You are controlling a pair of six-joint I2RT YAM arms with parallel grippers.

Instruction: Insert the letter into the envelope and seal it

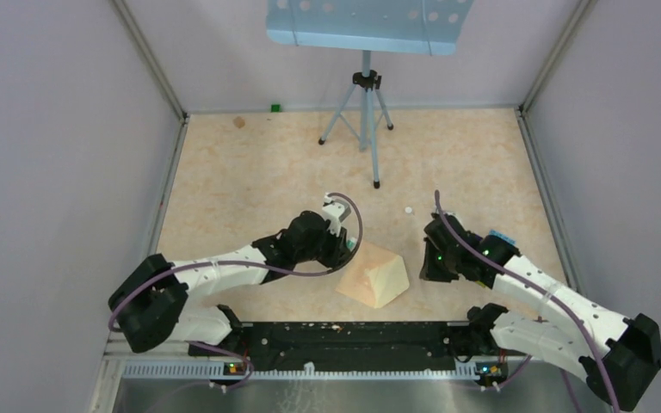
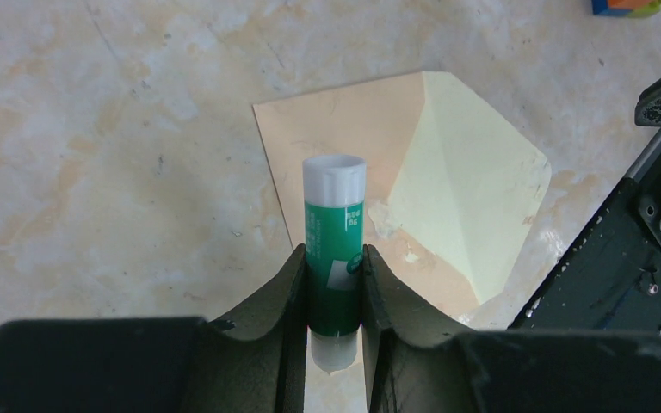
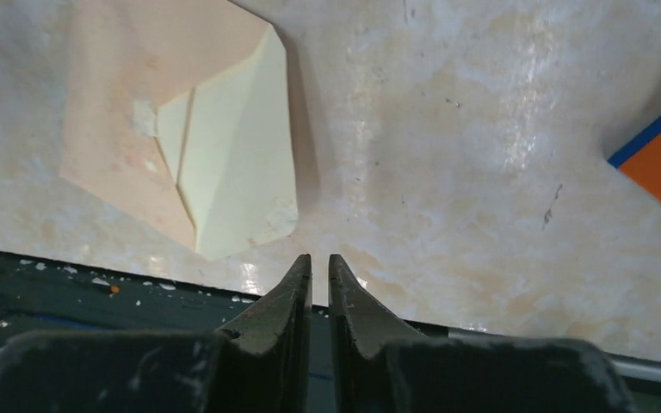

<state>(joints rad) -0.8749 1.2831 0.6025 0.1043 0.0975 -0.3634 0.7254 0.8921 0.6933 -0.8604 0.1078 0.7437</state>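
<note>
**Glue stick in hand, envelope dead ahead**
Your left gripper [image 2: 334,260] is clamped on the green, white-capped glue stick [image 2: 334,224], whose long axis points at the flat tan paper envelope [image 2: 327,129] just beyond. The creased cream-yellow flap of the envelope is open. The right gripper [image 3: 320,262], nearly closed and empty, sits farther off.

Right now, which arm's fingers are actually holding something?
The left fingers: they clamp a green glue stick with a white cap. The right fingers are nearly closed with nothing between them.
</note>
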